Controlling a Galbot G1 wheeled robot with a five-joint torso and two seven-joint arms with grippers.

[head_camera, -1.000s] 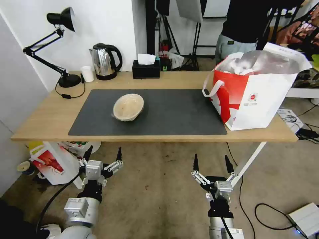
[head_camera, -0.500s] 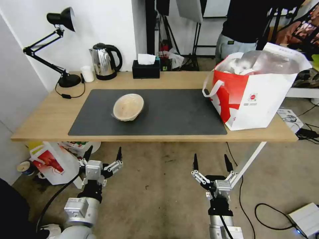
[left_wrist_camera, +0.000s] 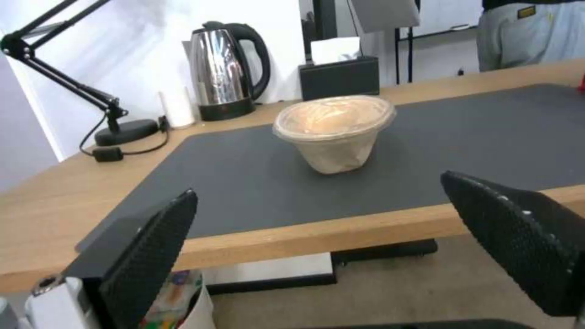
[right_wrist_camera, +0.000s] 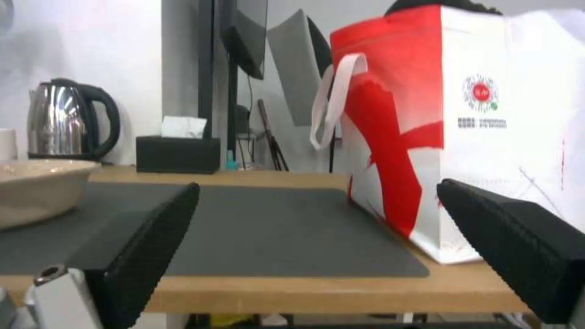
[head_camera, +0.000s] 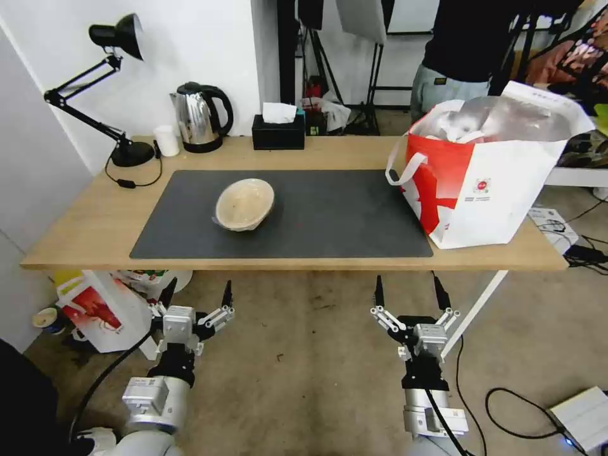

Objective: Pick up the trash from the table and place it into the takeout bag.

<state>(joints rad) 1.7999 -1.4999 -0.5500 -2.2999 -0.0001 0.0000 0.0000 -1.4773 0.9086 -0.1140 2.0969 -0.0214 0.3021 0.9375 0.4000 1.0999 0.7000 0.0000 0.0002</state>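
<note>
A tan film-covered bowl (head_camera: 244, 204) (left_wrist_camera: 334, 130) (right_wrist_camera: 36, 189), a piece of the trash, sits on the dark grey mat (head_camera: 285, 215) of the light-wood table (head_camera: 88, 221). The takeout bag (head_camera: 484, 171) (right_wrist_camera: 463, 132), white with a red panel, stands at the table's right end with white items inside. My left gripper (head_camera: 196, 295) (left_wrist_camera: 323, 237) hangs open below the table's front edge, left of centre. My right gripper (head_camera: 408, 290) (right_wrist_camera: 317, 237) is open too, just below the front edge near the bag.
Along the back edge stand a black desk lamp (head_camera: 95, 88), a small white cup (head_camera: 167, 140), a steel kettle (head_camera: 200, 117) and a black tissue box (head_camera: 278, 130). A smaller white bag (head_camera: 104, 310) with a red picture sits on the floor at left. Cables (head_camera: 506, 405) lie on the floor at right.
My right gripper has risen toward the table's front edge and shifted slightly right. The left gripper, bowl and bag have not moved.
</note>
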